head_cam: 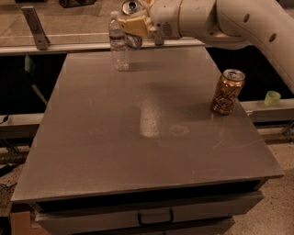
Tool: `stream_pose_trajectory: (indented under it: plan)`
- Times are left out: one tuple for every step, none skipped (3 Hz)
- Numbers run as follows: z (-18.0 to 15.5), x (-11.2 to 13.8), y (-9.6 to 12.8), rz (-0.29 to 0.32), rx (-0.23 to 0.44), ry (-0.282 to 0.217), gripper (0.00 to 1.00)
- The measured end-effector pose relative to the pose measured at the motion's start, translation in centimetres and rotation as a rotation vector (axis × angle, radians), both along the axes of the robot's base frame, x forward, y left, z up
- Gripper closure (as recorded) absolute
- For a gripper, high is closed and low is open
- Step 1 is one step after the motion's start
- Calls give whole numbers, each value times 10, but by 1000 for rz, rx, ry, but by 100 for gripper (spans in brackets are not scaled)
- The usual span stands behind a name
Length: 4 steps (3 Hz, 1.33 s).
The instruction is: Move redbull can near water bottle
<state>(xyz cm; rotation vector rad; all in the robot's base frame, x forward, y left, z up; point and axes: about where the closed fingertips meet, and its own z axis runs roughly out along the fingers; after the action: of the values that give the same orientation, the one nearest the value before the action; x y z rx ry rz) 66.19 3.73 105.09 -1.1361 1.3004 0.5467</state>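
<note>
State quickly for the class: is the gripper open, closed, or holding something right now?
Gripper: closed on the redbull can, held up beside the water bottle at the far end of the table.

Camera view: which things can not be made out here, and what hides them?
- redbull can: its body is hidden by the gripper, which is shut on it above the far edge of the table, just right of the water bottle; only its top and bottom show.
- Gap between can and bottle: depth cannot be judged from this one view.
- arm: cut off by the top and right edges.
- gold can: print too small to read.
</note>
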Motion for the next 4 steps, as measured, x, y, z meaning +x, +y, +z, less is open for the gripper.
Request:
stream_pose_trajectory:
  plan:
    - [-3, 40, -9, -68, 58, 13, 100]
    - [-23, 68, -20, -153, 90, 68, 100]
    - [-50, 86, -22, -223, 101, 140, 100]
    - [-74, 98, -18, -258, 107, 199, 100]
